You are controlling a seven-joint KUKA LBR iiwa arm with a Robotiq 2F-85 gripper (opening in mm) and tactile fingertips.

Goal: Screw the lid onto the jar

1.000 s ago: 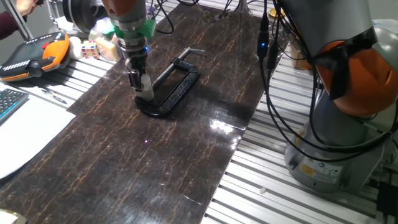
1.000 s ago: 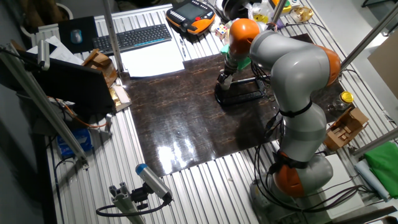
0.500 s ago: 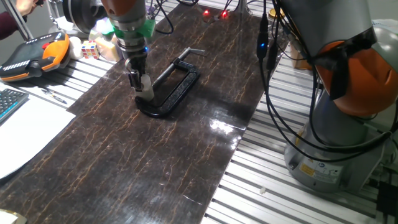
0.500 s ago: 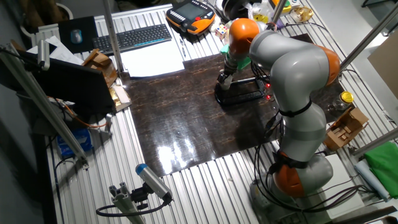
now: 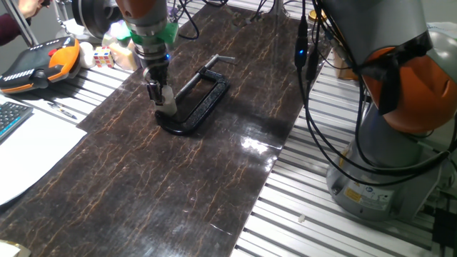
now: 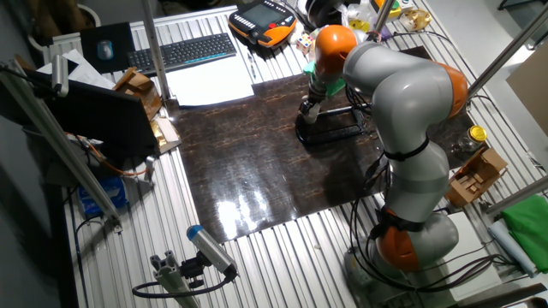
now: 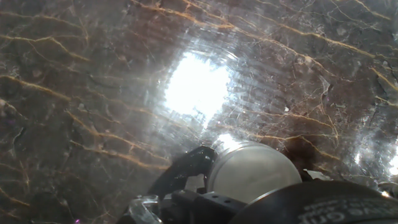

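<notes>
My gripper (image 5: 160, 95) points down at the near end of a black C-clamp (image 5: 203, 100) on the dark marbled mat (image 5: 143, 185). Its fingers close around a small whitish cylinder, the lid (image 5: 166, 97) sitting on the small jar (image 5: 170, 108). The seam between lid and jar is too small to tell. In the hand view the whitish round top (image 7: 249, 169) fills the lower middle, with black clamp parts (image 7: 180, 174) beside it. In the other fixed view the gripper (image 6: 306, 109) and clamp (image 6: 336, 130) sit at the mat's far side; the jar is partly hidden there.
An orange teach pendant (image 5: 36, 64), a small cube (image 5: 102, 57) and clutter lie left of the mat. White paper (image 5: 28, 153) and a keyboard (image 6: 184, 51) lie beyond it. The arm's base (image 5: 385, 164) with cables stands right. A yellow-lidded jar (image 6: 476, 135) stands far off.
</notes>
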